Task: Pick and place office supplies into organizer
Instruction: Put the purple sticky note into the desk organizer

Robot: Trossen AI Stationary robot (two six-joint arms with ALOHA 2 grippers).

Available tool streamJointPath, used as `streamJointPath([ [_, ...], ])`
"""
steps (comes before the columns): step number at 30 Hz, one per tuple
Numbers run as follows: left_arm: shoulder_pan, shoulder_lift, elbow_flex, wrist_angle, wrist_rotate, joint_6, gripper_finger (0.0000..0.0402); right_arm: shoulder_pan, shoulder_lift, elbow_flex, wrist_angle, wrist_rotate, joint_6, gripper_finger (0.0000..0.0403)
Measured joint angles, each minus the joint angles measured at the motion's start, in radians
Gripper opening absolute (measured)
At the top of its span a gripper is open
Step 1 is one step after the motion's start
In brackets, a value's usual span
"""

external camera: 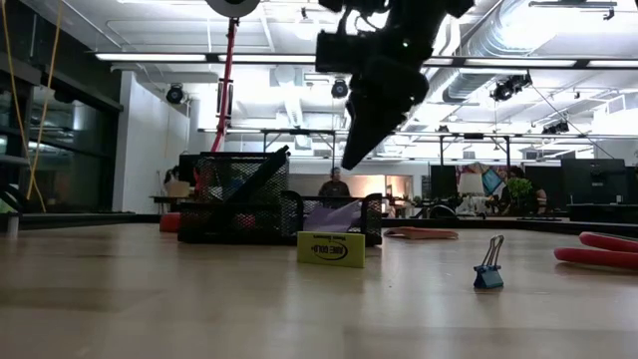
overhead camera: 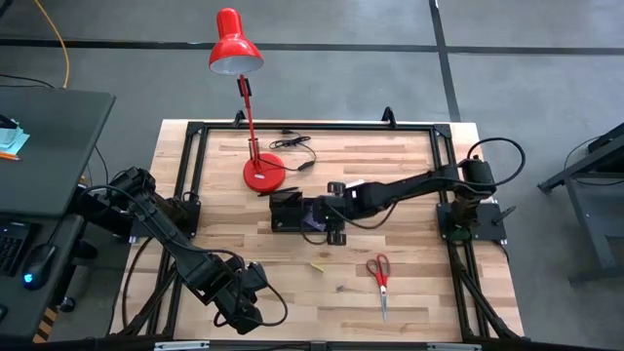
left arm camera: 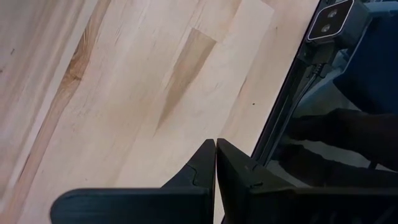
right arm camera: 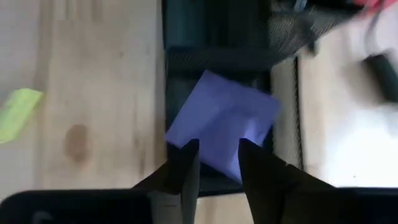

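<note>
**Dropping the purple pad into the organizer, with pad and scissors left to fetch**

Spreading under everything is the wooden bench [overhead camera: 409,292], and the organizer [overhead camera: 292,210], a black mesh tray standing near the middle of it, serves as the landmark. The red desk lamp [overhead camera: 255,127] stands just behind the organizer and is no part of the job.

The right arm reaches across from its own side, and the right claw [right arm camera: 217,163] hangs above the organizer's end nearest that arm, clear of the mesh in the low view. Its fingers stand a little apart, and the purple note pad [right arm camera: 222,123] lies beneath them, tilted, propped on the organizer's edge rather than flat inside. It looks released, not gripped, though whether it has settled fully into a compartment cannot be told. The left arm waits well in front of the organizer at the bench's near edge, the left claw [left arm camera: 215,177] pressed shut on nothing.

The step in hand is judged to be the placing of the purple pad, near its end. The red-handled scissors [overhead camera: 379,273] lie in front of the organizer toward the right arm's side, and the yellow note pad [external camera: 331,248] sits just in front of it. A small binder clip [external camera: 487,267] stands near the scissors.

The next move likely calls for closing the right claw on the tilted pad again, and only later opening wider over the yellow pad or the scissors' handles.
</note>
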Motion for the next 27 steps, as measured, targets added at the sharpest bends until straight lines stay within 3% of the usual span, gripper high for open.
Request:
streamJointPath([
  [8, 0.000, 0.000, 0.000, 0.000, -0.001, 0.002, 0.0001, -0.076, 0.000, 0.000, -0.013, -0.177, 0.082, 0.0033],
  [14, 0.002, 0.000, 0.000, 0.000, -0.001, 0.001, 0.0001, -0.084, 0.004, 0.000, 0.006, -0.190, 0.079, 0.0003],
  [27, 0.002, 0.001, 0.000, 0.002, -0.001, -0.020, 0.0001, -0.112, 0.053, 0.002, 0.026, -0.179, 0.064, 0.0000],
])
